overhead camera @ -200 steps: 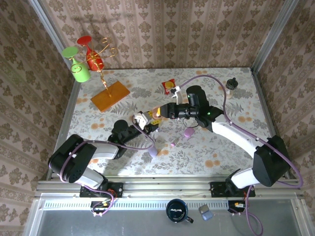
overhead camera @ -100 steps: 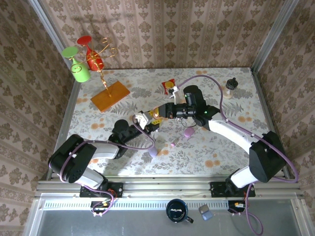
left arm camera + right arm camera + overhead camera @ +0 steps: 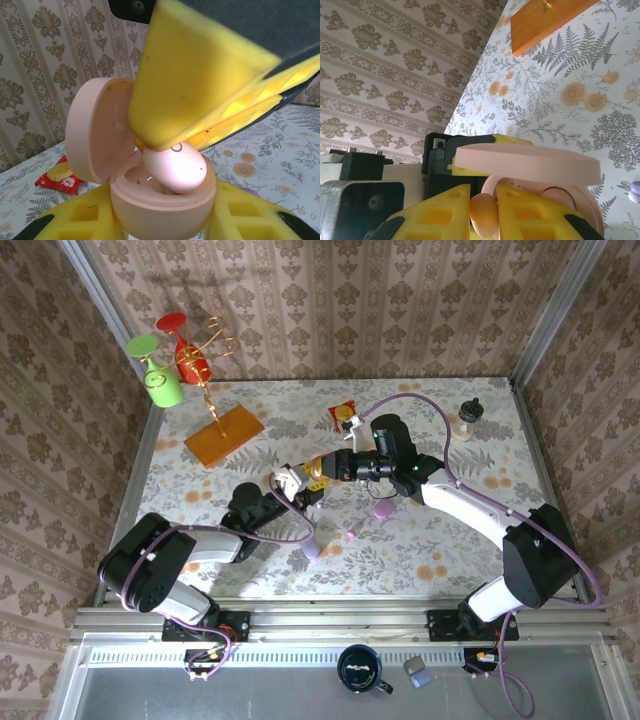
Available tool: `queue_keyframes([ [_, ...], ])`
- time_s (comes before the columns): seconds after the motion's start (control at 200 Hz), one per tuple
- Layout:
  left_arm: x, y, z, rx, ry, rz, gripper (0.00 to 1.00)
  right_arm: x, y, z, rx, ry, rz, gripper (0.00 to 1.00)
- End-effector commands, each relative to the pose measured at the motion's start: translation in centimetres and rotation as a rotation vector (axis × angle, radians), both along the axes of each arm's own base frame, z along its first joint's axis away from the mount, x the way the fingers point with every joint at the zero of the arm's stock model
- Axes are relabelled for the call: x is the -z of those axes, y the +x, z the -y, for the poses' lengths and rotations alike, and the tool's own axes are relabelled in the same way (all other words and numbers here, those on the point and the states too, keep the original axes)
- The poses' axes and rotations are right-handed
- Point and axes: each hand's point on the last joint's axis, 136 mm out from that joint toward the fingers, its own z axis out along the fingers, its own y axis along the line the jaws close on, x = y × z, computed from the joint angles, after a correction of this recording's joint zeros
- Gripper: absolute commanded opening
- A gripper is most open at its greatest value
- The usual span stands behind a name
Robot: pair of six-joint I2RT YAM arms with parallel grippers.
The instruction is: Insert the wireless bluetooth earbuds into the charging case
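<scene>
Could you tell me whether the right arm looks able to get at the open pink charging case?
Probably yes: its jaws, shut on a pale pink plastic earbud, sit at the mouth of the round pink case, lid swung back, nothing between them.

Case (image 3: 160,210): pink plastic, smooth, satin-matt, lid the same. Earbud (image 3: 176,167): pale pink plastic, glossier, catches a highlight. Finger pads (image 3: 195,85): yellow rubbery plastic, matt, slightly grainy, with moulded pockets. Packet (image 3: 57,175), lower left of the left wrist view: red glossy foil. Board (image 3: 224,435), upper left of the top view: orange wood, smooth. Table cover (image 3: 430,570): floral print, matt. Rail (image 3: 340,625) along the bottom: bare brushed metal.
</scene>
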Motion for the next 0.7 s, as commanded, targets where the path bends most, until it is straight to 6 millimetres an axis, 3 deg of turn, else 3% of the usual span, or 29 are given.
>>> queue_keyframes([
  [0.0,-3.3,0.2,0.2,-0.004,-0.072,0.072,0.18,1.7,0.5,0.0,0.032,-0.049,-0.018,0.23],
  [0.185,-3.4,-0.4,0.4,0.024,-0.065,0.086,0.18,1.9,1.1,0.5,0.069,-0.090,-0.004,0.27],
  [0.695,-2.1,-0.2,0.2,0.018,-0.038,0.071,0.18,-2.0,0.0,1.2,0.050,-0.046,0.131,0.55],
])
